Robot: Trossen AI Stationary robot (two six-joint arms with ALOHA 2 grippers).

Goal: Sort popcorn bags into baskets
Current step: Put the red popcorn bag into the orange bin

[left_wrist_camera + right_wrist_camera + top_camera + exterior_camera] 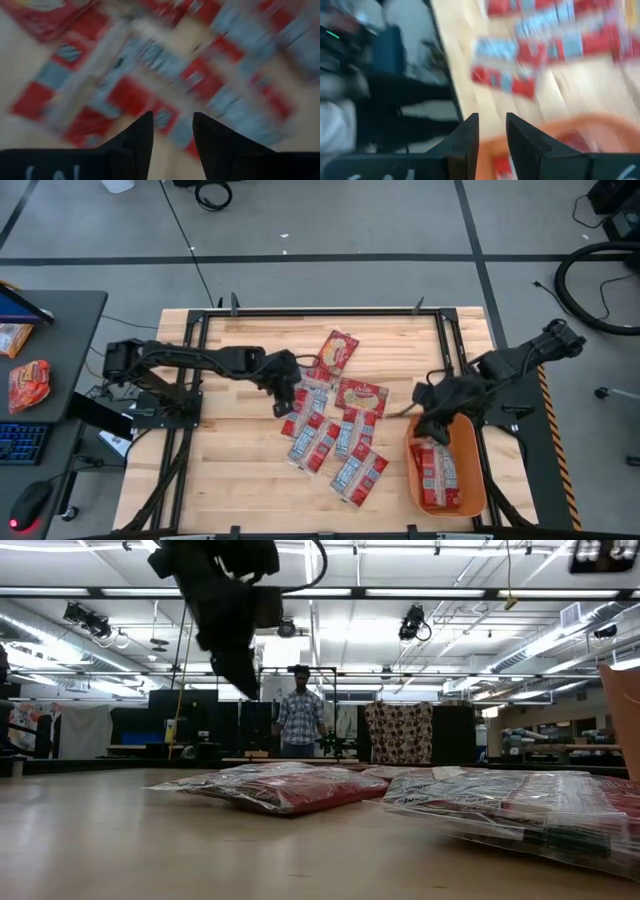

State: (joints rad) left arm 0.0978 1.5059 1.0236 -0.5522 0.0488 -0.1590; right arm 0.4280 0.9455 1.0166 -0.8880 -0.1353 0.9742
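Observation:
Several flat red popcorn bags with grey-white panels lie in a loose pile at the table's middle. Two larger ones picturing popcorn lie at the pile's far side. My left gripper hovers open over the pile's left edge, with packets blurred below its fingers. The orange basket stands at the near right with a few packets lying flat in it. My right gripper hangs open above the basket's far left corner, with nothing between its fingers.
Bare wood lies at the near left of the table. A black frame runs along the table's sides. A side desk at the left holds snack bags, a keyboard and a mouse. A person stands beyond the far edge.

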